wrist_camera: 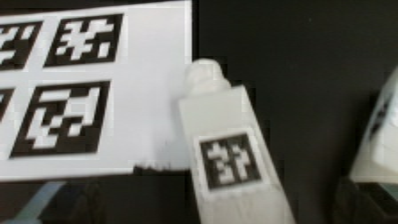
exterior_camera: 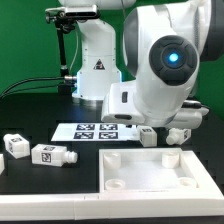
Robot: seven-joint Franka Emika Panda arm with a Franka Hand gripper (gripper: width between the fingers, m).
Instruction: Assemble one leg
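target part: the short, stubby white plastic leg (exterior_camera: pixel 148 135) lies on its side on the black tabletop (exterior_camera: pixel 30 110), just beside the edge of the thin flat white marker board (exterior_camera: pixel 95 130) that faces the exterior view's right. in the wrist view the leg (wrist_camera: pixel 217 135) fills the middle of the picture. a black-and-white square tag sticker faces up on its thicker body, and its narrower rounded end lies alongside the marker board (wrist_camera: pixel 89 90) edge. whether the leg touches the board cannot be told.

claw: the white franka arm (exterior_camera: pixel 170 60) fills the exterior view's right half, with a round blue light on its housing. the claw (exterior_camera: pixel 122 116) hangs below it, over the marker board's right end and near the leg. its fingers are spread apart. nothing shows the leg being pinched; it rests on the tabletop.

other parts: a second white tagged peg (exterior_camera: pixel 178 135) lies farther to the exterior view's right of the leg, apart from it. two more white tagged pegs (exterior_camera: pixel 15 143) lie well apart from the leg at the exterior view's left. a large flat white rimmed panel (exterior_camera: pixel 150 175) with round corner sockets lies nearest the camera. a blurred white object (wrist_camera: pixel 377 140) sits at the edge of the wrist view; its identity cannot be told.
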